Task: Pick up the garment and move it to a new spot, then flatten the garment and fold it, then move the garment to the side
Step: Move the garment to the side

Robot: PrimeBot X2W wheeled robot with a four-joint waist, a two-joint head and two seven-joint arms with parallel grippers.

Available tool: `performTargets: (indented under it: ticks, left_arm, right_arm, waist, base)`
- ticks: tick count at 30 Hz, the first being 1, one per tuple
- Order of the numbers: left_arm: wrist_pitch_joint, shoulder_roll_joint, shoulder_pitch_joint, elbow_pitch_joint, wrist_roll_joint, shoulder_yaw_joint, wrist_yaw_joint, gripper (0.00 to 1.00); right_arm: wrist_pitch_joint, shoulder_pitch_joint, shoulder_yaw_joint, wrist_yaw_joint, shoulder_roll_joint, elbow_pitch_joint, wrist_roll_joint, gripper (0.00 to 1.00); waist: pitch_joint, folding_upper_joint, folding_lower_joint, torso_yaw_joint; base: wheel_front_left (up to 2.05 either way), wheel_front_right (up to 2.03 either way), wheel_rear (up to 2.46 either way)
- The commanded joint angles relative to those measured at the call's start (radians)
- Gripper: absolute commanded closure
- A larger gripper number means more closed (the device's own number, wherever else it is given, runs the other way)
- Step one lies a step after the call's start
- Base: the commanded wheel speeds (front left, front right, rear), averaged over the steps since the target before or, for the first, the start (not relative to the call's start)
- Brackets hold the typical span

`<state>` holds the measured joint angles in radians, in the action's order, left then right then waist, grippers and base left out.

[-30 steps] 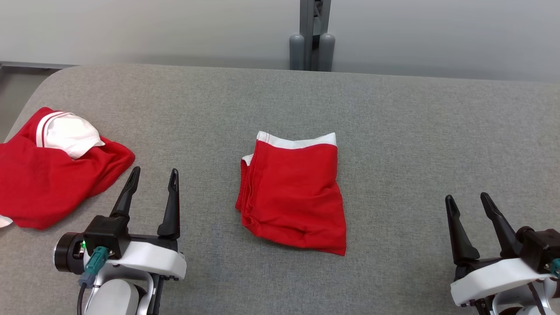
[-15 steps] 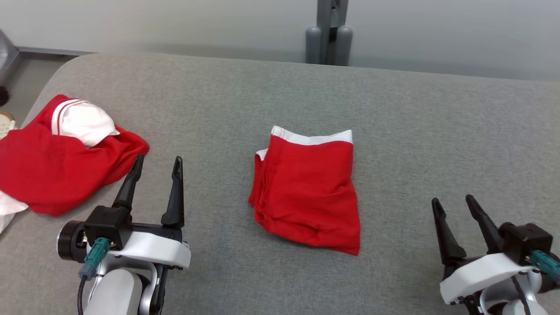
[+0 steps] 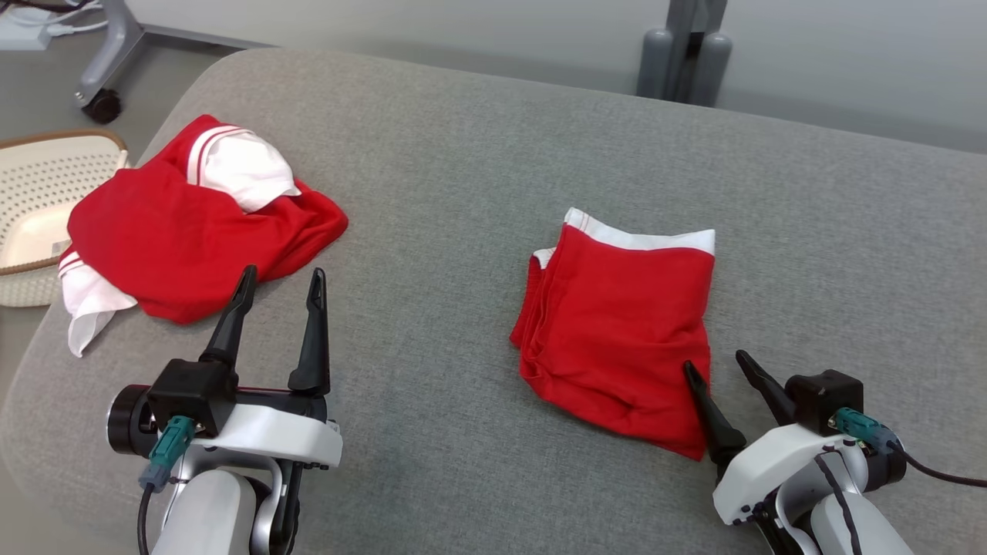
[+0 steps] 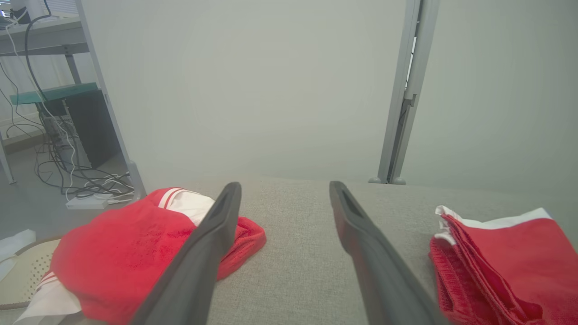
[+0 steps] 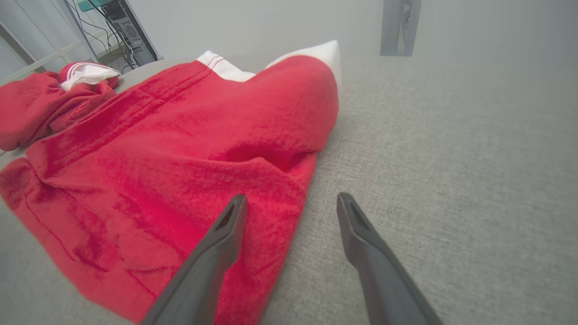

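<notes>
A folded red garment [image 3: 617, 308] with a white band lies in the middle of the grey padded table [image 3: 463, 139]. My right gripper [image 3: 713, 361] stands open at its near right corner, the left finger over the cloth's edge and the right finger over bare table; the right wrist view shows the same garment [image 5: 180, 149] and gripper [image 5: 291, 196]. A crumpled red and white garment [image 3: 185, 239] lies at the table's left end. My left gripper [image 3: 282, 271] is open and empty just in front of it, also seen in the left wrist view [image 4: 285, 185] between the crumpled garment [image 4: 126, 239] and the folded one [image 4: 505, 257].
A cream perforated basket [image 3: 38, 177] stands beside the table's left edge, left of the crumpled garment. A grey post [image 3: 682, 54] rises behind the table's far edge. A wheeled stand leg [image 3: 100, 92] is on the floor at the far left.
The head camera has swung left, bringing the basket into view. My right gripper has come in from the right to the folded garment's corner. Both grippers stay open.
</notes>
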<state>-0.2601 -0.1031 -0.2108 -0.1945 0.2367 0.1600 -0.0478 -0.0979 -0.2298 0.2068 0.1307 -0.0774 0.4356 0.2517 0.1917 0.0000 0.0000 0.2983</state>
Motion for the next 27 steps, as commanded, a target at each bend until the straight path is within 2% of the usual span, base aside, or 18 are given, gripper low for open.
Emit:
performTargets:
  ticks: [1,9,10,11,12,19,27]
  left_arm:
    - [-0.003,0.003,-0.007,0.002,-0.010,-0.006,0.006,0.00]
    - [-0.003,0.016,-0.002,-0.004,-0.025,-0.021,0.018,0.00]
    - [-0.003,0.018,-0.002,-0.005,-0.027,-0.023,0.021,0.00]
    - [-0.003,0.019,-0.003,-0.005,-0.028,-0.025,0.020,0.00]
    - [-0.003,0.020,-0.004,-0.005,-0.031,-0.027,0.020,0.00]
    - [-0.003,0.029,-0.013,0.000,-0.038,-0.051,0.012,0.00]
    - [-0.003,0.033,-0.015,-0.001,-0.046,-0.067,0.017,0.00]
  right_arm:
    - [-0.017,-0.017,0.000,0.000,-0.006,0.026,0.009,0.00]
    - [-0.029,-0.081,0.018,0.000,0.008,0.212,0.040,0.00]
    - [-0.027,-0.084,0.027,0.000,0.011,0.227,0.048,0.24]
    - [-0.039,-0.089,0.034,0.000,0.013,0.235,0.058,0.57]
    - [-0.038,-0.094,0.040,0.000,0.014,0.246,0.064,1.00]
    - [-0.089,-0.118,0.047,0.000,0.011,0.268,0.095,1.00]
    - [-0.117,-0.107,0.048,0.000,0.004,0.254,0.102,1.00]
  waist:
    - [0.009,0.0000,0.0000,0.015]
    - [0.015,0.0000,0.0000,0.031]
    - [0.015,0.0000,0.0000,0.030]
    - [0.015,0.0000,0.0000,0.030]
    - [0.015,0.0000,0.0000,0.029]
    - [0.014,0.0000,0.0000,-0.007]
    - [0.010,0.0000,0.0000,-0.112]
  base:
    - [0.00,0.00,0.00]
    - [0.00,0.00,0.00]
    - [0.00,0.00,0.00]
    - [0.00,0.00,0.00]
    - [0.00,0.00,0.00]
    - [0.00,0.00,0.00]
    - [0.00,0.00,0.00]
